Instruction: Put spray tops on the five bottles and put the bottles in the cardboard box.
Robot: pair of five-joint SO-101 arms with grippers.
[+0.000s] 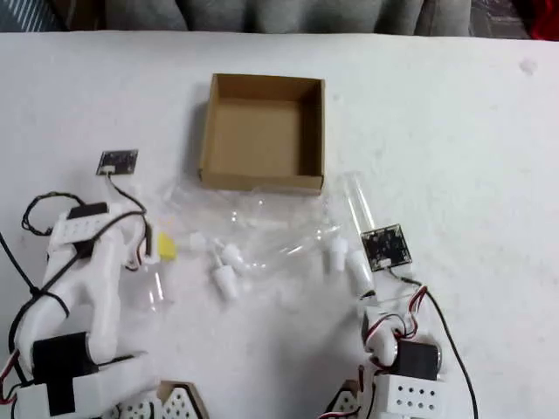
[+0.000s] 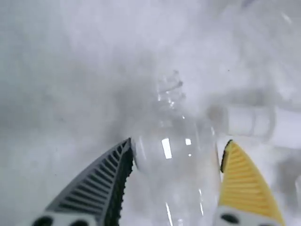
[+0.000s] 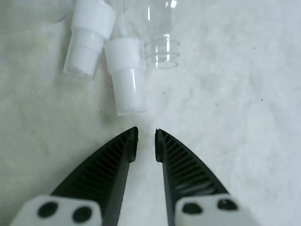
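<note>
Two tools: I'm gripping a bottle (image 2: 171,179) with the left tool (image 2: 178,142); the right tool (image 3: 146,134) is sitting narrow, empty, near a spray top (image 3: 126,75).

White table (image 1: 454,113), crumpled clear plastic wrap (image 1: 262,223)

Bright diffuse light; white table (image 1: 472,131) nearly glaring; glints on clear bottle (image 2: 165,148); shadows faint, soft.

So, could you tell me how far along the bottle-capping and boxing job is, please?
Done: nothing; the brown cardboard box holds no bottles. In hand: the left gripper clasps an uncapped clear plastic bottle, and the right gripper, slightly open, sits by a white plastic spray top. Left: capping and boxing all five bottles.
</note>
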